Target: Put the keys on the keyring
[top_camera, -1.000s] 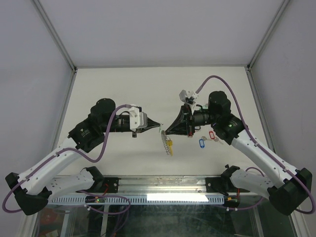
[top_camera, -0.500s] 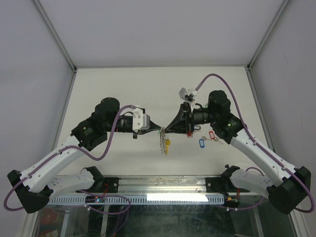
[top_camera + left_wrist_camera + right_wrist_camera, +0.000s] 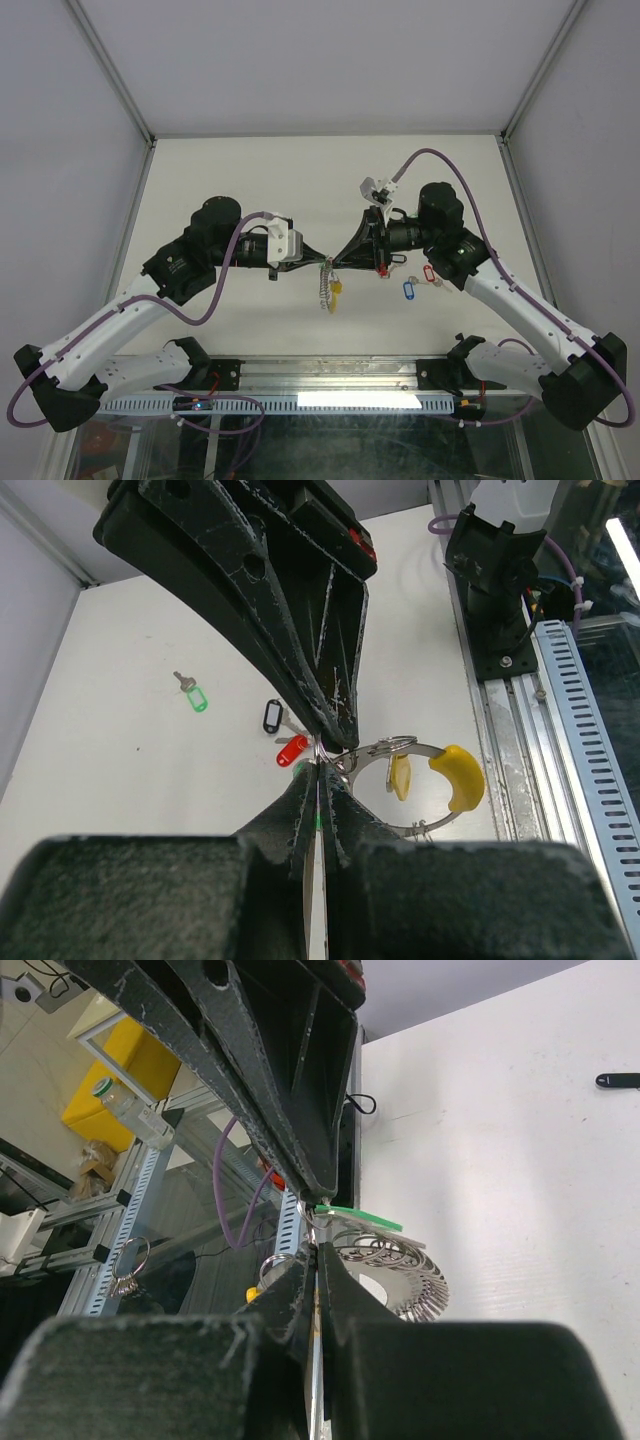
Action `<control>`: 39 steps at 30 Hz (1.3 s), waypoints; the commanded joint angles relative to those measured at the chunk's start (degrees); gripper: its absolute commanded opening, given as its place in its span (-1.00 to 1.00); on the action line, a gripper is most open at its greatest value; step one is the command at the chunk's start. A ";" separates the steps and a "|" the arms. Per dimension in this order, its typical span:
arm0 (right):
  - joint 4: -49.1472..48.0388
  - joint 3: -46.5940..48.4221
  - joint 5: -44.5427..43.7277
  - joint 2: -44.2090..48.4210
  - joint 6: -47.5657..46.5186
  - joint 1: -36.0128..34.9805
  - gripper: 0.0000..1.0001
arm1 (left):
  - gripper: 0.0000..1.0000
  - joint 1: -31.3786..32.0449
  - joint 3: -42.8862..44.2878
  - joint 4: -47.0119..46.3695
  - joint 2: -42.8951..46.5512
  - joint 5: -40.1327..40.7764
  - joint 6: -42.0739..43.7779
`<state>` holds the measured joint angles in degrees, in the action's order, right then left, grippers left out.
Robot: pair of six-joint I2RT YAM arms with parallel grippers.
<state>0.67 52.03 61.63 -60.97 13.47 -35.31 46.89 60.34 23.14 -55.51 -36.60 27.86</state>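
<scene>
My two grippers meet tip to tip above the middle of the table. The left gripper (image 3: 322, 259) (image 3: 318, 765) is shut on a key with a green tag (image 3: 365, 1218). The right gripper (image 3: 338, 262) (image 3: 316, 1245) is shut on the top of the keyring (image 3: 324, 285) (image 3: 415, 745) (image 3: 405, 1265), which hangs below with its yellow segment (image 3: 457, 778). A yellow-tagged key (image 3: 400, 777) hangs on the ring. Loose keys lie on the table: green (image 3: 197, 697), black (image 3: 272, 716), red (image 3: 291, 750) (image 3: 432, 273) and blue (image 3: 408, 290).
The right arm's base (image 3: 500, 590) and the slotted metal rail (image 3: 320, 400) run along the near edge. A small black object (image 3: 617, 1080) lies on the table far from the grippers. Enclosure walls stand close on both sides.
Both grippers have closed the gap and now touch at their tips. The keyring has shifted left with the right gripper and hangs straighter.
</scene>
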 commanded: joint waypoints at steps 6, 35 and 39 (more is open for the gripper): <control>-3.06 0.20 -1.59 0.98 0.85 0.74 -1.00 | -1.00 0.13 2.35 -1.43 0.57 -2.81 0.71; -4.84 -1.24 1.83 3.96 0.59 2.63 -1.00 | -1.00 0.13 2.92 0.00 -0.21 -1.91 1.32; -1.85 -0.57 3.41 3.44 -1.19 2.64 -1.00 | -1.00 0.13 3.14 0.05 -0.37 -1.95 1.32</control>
<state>-0.78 50.70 61.95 -58.13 14.00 -32.95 46.89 60.64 24.23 -56.03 -37.87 27.97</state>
